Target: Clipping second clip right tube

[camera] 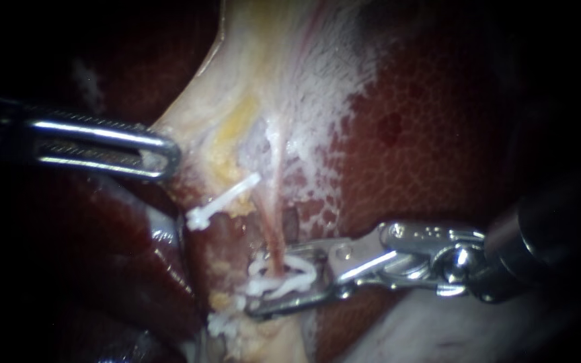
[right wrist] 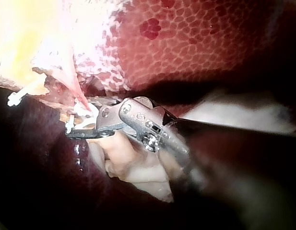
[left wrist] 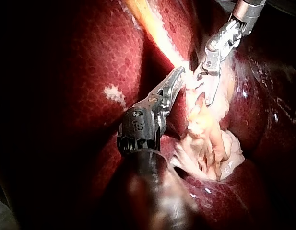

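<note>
Readable text: "is" on the left instrument's wrist; no labels, no signs

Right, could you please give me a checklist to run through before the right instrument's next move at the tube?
1. Tube lies between the right instrument's jaws: ok.
2. White clip sits in those jaws, across the tube: ok.
3. Clip ends reach past the tube's far side: cannot tell.
4. Left instrument has its jaws shut on the pale tissue, holding it aside: ok.
5. Other clip lies apart from the jaws: ok.
6. No liver is caught under the lower jaw: cannot tell.
</note>
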Available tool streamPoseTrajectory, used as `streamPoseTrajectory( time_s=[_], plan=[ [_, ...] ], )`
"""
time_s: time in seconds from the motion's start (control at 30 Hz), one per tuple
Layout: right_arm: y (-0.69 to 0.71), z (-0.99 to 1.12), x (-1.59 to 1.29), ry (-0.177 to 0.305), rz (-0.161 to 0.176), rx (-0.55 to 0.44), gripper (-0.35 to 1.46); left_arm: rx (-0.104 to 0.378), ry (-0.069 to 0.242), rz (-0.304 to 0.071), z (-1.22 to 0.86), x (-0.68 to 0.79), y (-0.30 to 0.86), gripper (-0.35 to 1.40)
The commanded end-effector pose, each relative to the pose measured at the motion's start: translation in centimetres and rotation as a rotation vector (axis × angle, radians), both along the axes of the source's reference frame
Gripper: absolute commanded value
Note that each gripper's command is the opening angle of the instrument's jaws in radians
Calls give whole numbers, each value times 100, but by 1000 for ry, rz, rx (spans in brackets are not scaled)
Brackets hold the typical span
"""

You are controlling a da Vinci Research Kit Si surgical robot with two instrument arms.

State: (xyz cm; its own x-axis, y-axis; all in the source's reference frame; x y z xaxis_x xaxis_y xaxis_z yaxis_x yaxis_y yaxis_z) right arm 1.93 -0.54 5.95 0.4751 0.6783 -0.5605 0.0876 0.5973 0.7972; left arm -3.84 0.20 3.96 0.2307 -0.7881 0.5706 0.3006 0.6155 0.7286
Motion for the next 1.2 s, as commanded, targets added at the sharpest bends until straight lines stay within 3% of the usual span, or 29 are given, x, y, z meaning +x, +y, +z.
streamPoseTrajectory(
  time_s=[0.03, 0.2, 0.4, 0.47, 0.7, 1.2],
  plan=[
    [0, 1, 1, 2, -2, -4, 43, 0, 0, 0, 0, 0, 0, -35],
    [1, 1, 3, 0, -1, 2, 29, 0, 0, 0, 1, -1, 0, -35],
    [7, 9, -2, -6, 2, 17, -23, 0, 0, 0, 1, -1, 0, -35],
    [9, 13, -5, -2, 2, 17, -33, 0, 0, 0, 1, -1, 0, -35],
    [9, 25, -12, -3, -2, 17, -35, 0, 0, 0, 1, -1, 0, -35],
    [6, 26, -11, -4, -2, 21, -35, -1, 0, 0, 2, -1, 0, -35]
  ],
)
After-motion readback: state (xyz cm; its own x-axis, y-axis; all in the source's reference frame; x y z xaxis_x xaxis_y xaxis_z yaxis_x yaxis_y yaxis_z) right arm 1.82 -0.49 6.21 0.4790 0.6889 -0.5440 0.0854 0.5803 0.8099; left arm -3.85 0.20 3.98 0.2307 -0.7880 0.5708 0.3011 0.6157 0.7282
